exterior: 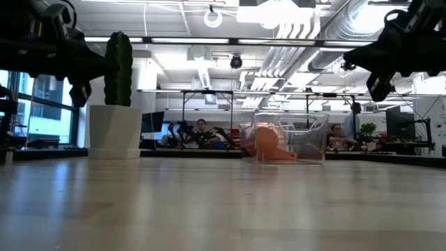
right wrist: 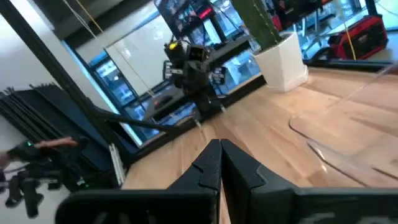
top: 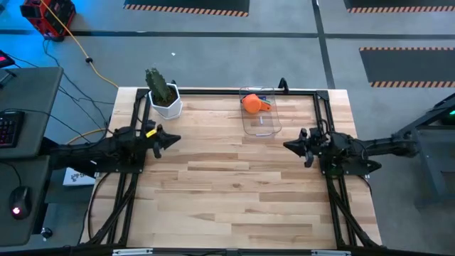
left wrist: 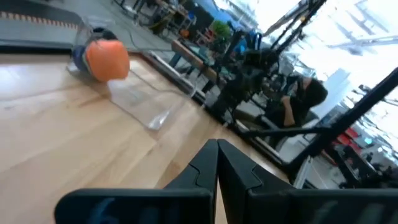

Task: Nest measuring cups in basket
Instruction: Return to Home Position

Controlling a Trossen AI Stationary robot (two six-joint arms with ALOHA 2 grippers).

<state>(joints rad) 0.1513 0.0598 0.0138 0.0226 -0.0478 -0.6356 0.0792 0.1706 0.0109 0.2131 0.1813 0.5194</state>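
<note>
The clear basket (top: 260, 114) stands on the table near its far edge, a little right of the middle. In it sit the measuring cups, nested; only the outer orange cup (top: 252, 104) shows plainly, its short handle pointing right. The orange cup (left wrist: 107, 60) shows through the basket's wall in the left wrist view. My left gripper (top: 175, 139) hangs shut above the table's left side, pointing level toward the right. My right gripper (top: 288, 145) hangs shut above the table's right side, pointing left. Both hold nothing.
A white pot with a green cactus (top: 163, 94) stands at the table's far left corner. Bare wooden tabletop (top: 234, 185) lies between the two grippers and toward the near edge. People sit in the room beyond the table.
</note>
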